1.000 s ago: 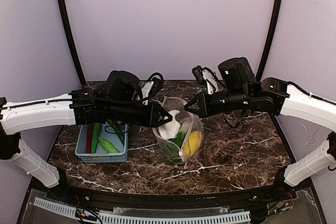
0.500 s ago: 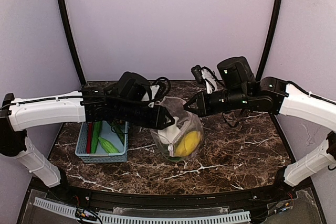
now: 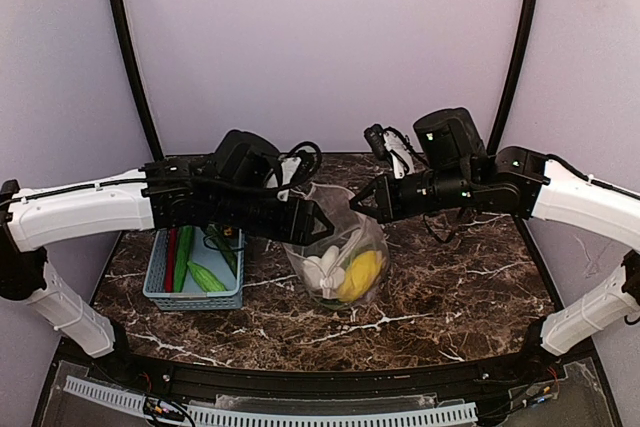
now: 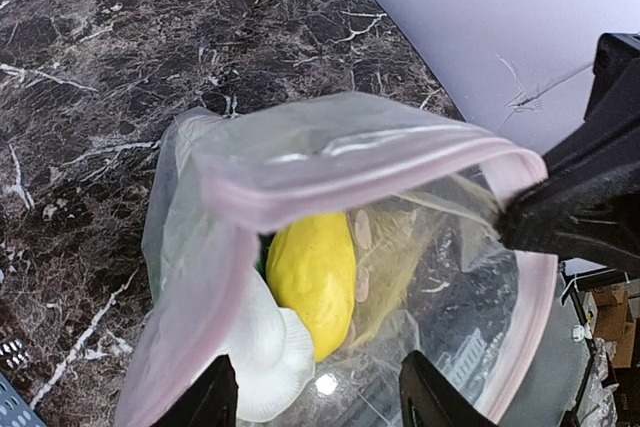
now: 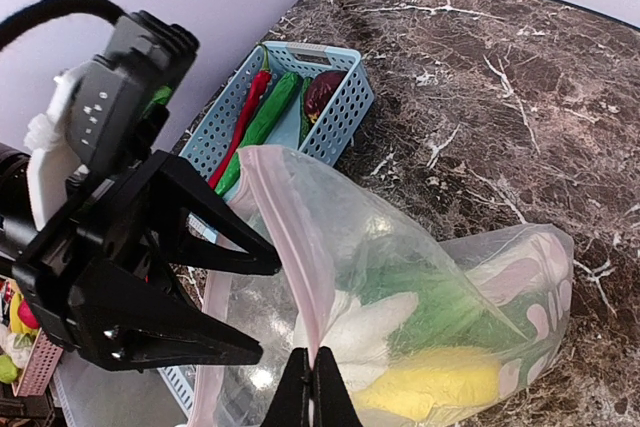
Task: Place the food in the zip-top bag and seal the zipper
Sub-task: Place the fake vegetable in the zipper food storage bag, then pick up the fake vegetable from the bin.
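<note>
Blue basket point(image 3: 190, 300) (left side) on marble table point(image 3: 460, 287)

Lab booth: lilac walls point(image 3: 320, 47), marbled table point(image 3: 470, 287)

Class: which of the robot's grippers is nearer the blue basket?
Left. The left gripper hangs open over the mouth of the bag, just right of the basket; the right gripper pinches its rim, further away.

White piece point(image 3: 326, 269) now inside zip-top bag point(image 3: 376, 239)
</note>
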Controlling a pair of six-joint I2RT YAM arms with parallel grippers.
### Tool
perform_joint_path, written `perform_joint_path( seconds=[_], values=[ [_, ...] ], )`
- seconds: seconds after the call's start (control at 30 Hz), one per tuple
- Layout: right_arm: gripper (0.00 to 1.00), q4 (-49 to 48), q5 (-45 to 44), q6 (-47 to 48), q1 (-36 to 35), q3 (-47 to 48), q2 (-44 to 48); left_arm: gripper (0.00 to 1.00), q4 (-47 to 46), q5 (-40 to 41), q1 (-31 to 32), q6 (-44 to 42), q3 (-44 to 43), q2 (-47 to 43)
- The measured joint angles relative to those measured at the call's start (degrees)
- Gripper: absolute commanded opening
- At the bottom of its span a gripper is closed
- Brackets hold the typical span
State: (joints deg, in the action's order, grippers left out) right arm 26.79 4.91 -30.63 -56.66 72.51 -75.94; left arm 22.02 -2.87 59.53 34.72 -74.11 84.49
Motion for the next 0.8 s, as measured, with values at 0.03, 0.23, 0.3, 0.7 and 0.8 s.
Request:
perform_joint_path(
  seconds=[0.03, 0.23, 0.3, 0.7, 0.8],
  values=[
    [0.0, 0.0, 0.0, 0.0, 0.0, 0.0, 0.0, 0.56, 0.2, -0.4, 0.0, -0.2, 0.0, -0.4],
    [0.0, 0.0, 0.0, 0.0, 0.0, 0.0, 0.0, 0.64, 6.0, -2.6, -0.6, -3.3, -4.5, -2.8],
    [0.0, 0.0, 0.0, 0.0, 0.0, 0.0, 0.0, 0.67, 8.1, -3.8, -1.6, -4.1, -6.2, -3.9],
    [0.0, 0.0, 0.0, 0.0, 0.0, 0.0, 0.0, 0.88, 13.6, -4.5, -19.7, -5.4, -0.5, -17.0],
    [0.0, 0.0, 0.0, 0.1, 0.0, 0.0, 0.0, 0.88, 13.8, -5.1, -23.9, -5.4, 3.1, -19.1]
  ],
)
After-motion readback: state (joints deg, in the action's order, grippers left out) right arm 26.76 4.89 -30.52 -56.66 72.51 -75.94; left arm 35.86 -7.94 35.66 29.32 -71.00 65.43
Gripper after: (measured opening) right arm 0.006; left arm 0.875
